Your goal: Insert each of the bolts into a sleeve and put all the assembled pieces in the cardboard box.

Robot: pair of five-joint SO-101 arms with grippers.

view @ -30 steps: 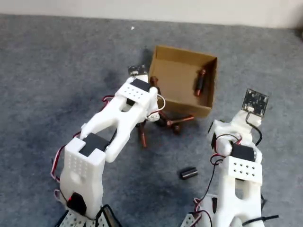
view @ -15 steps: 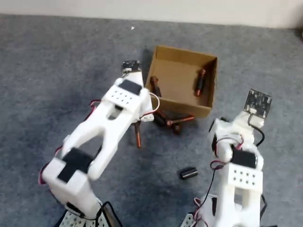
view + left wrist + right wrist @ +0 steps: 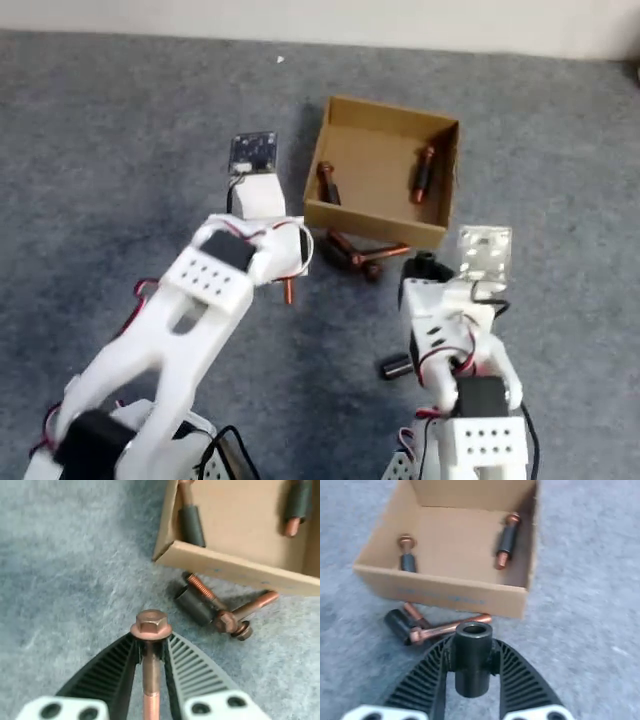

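Two assembled pieces (image 3: 423, 175) lie in the cardboard box (image 3: 370, 224). Left gripper (image 3: 150, 642) is clamped on a bolt (image 3: 151, 628), right gripper (image 3: 470, 650) on a sleeve (image 3: 471, 660) (unjoined). Two loose bolts (image 3: 255, 606) and two spare sleeves (image 3: 397, 367) are left on the carpet (image 3: 120, 150).

Soft, even light comes from above onto the grey carpet (image 3: 90, 130), and my arms lay only faint, smudgy shadows there, darkest beside the box (image 3: 372, 222). The bolt (image 3: 151, 626) head in my left gripper (image 3: 151, 640) carries a dull sheen, and the sleeve (image 3: 471, 662) rim in my right gripper (image 3: 471, 649) a pale highlight.
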